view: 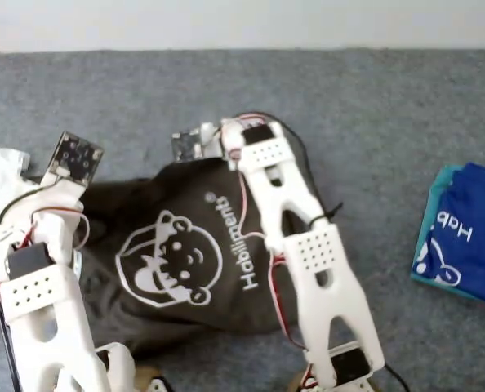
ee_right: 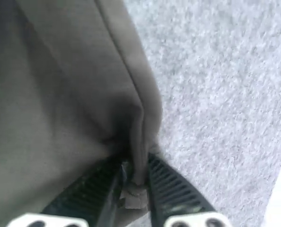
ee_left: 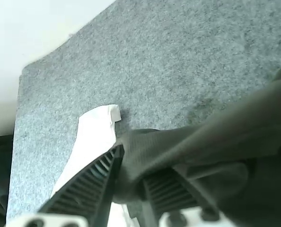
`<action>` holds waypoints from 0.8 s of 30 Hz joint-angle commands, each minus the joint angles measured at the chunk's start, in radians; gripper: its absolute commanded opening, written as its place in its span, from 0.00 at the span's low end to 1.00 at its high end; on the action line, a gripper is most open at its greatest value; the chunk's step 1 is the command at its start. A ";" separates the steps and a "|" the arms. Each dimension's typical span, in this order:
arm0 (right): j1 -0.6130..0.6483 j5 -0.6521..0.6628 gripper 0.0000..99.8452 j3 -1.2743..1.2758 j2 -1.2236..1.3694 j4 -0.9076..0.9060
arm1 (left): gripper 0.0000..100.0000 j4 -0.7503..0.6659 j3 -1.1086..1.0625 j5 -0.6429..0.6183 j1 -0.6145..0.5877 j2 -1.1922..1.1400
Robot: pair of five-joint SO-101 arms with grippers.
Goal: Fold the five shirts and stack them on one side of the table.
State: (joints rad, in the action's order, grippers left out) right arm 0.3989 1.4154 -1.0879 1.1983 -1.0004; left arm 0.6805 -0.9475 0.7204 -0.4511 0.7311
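Across the middle of the grey felt table [view: 373, 106], seen from above, a dark olive shirt with a white monkey print [view: 185, 261] lies spread between the arms. The left arm [view: 38, 286] is at its left edge. The right arm [view: 308, 245] reaches over it to its far edge. From the left wrist, the left gripper [ee_left: 133, 168] pinches bunched dark hem, with a white cloth [ee_left: 95, 132] just beside. From the right wrist, the right gripper [ee_right: 133, 165] is clamped narrowly on a fold of the same shirt, which runs straight away from the jaws.
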 commanded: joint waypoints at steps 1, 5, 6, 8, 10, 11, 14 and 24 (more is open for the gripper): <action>0.004 0.009 0.01 -0.104 -0.012 -0.062 | 0.01 -0.023 0.012 -0.003 0.003 0.012; -0.010 0.005 0.01 -0.245 -0.024 -0.182 | 0.01 -0.026 0.024 -0.003 0.003 0.014; -0.013 0.005 0.01 -0.285 -0.024 -0.217 | 0.01 -0.025 0.036 -0.005 0.003 0.014; -0.016 0.003 0.01 -0.379 -0.024 -0.300 | 0.01 -0.023 0.064 -0.005 0.002 0.014; -0.016 -0.002 0.01 -0.474 -0.024 -0.381 | 0.01 -0.021 0.102 -0.008 0.000 0.014; -0.016 -0.018 0.01 -0.522 -0.024 -0.420 | 0.01 -0.021 0.124 -0.020 0.000 0.014; -0.015 -0.054 0.01 -0.601 -0.035 -0.526 | 0.01 -0.017 0.200 -0.068 -0.002 0.014; 0.018 -0.244 0.01 -0.583 -0.193 -0.799 | 0.01 0.285 0.444 -0.072 0.005 0.012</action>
State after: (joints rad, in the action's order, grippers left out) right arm 0.4005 1.2313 -1.6341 1.0833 -1.7522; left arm 0.9045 -0.5639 0.6559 -0.4480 0.7311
